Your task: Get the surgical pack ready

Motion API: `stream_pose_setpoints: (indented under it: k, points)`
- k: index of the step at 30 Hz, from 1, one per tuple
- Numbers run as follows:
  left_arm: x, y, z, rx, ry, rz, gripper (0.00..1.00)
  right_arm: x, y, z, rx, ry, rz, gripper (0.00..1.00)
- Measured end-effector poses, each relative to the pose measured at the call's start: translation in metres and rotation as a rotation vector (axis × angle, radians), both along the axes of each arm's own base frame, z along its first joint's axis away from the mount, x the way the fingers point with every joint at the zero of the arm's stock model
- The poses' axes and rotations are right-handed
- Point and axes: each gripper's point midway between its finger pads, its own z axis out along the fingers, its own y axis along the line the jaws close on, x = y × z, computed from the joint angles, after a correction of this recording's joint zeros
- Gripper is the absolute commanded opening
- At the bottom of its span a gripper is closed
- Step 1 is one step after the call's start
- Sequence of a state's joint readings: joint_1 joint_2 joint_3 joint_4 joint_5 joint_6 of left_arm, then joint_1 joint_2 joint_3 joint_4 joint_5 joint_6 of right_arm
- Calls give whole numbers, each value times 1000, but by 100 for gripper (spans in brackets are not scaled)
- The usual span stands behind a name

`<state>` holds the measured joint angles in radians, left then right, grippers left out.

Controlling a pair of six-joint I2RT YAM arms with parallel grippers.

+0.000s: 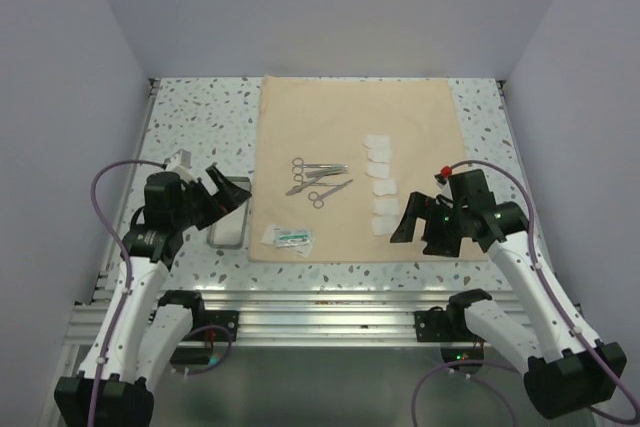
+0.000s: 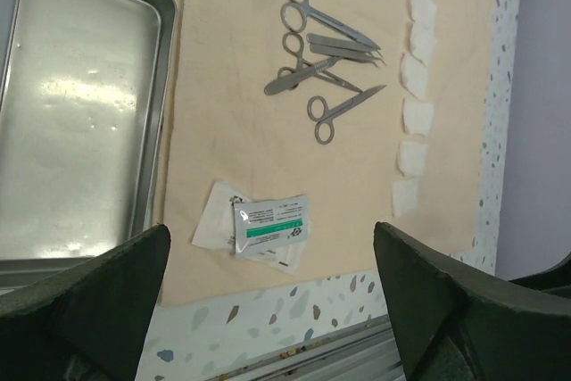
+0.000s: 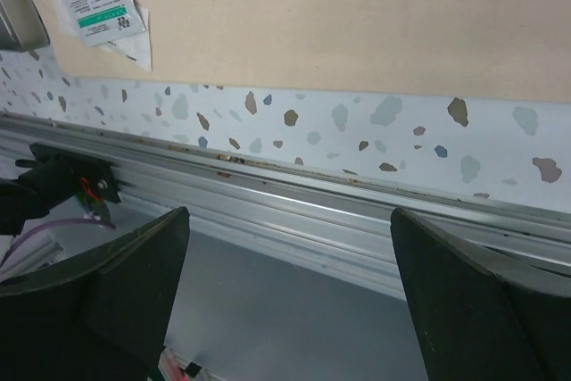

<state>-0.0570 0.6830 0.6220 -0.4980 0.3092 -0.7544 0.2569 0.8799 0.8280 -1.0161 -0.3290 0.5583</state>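
A white, speckled terrazzo table [image 1: 200, 127] is enclosed on three sides by plain pale grey walls, and an aluminium rail [image 1: 320, 307] is seen along its near edge. A large beige cloth [image 1: 355, 137] is spread flat across the middle of the table. On it are laid a cluster of silver scissor-like instruments [image 1: 318, 179], a column of white gauze squares [image 1: 381, 182] to their right, and a few paper packets [image 1: 289, 238] near the cloth's near left corner. A small steel tray [image 2: 80, 104] is set on the bare table just beside the cloth's left edge. The left gripper [image 1: 228, 193] is held over the tray, its jaws spread wide with nothing between them. The right gripper [image 1: 415, 230] is held over the near right part of the cloth, just beside the nearest gauze squares, and is likewise spread wide and empty.
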Motion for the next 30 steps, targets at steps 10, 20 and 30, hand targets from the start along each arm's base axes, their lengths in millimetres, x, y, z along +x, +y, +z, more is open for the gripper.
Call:
stream_pose_setpoints:
  k: [10,20,30]
  points:
    - [10,-5,3,35,16,-74,90,30,6,-27,-56,148,41,99]
    - [1,-4,-43,110,248,-143,70,54,8,-53,-100,182,80,67]
    - [-17,-4,-55,126,339,-183,69,79,13,-79,-98,145,79,58]
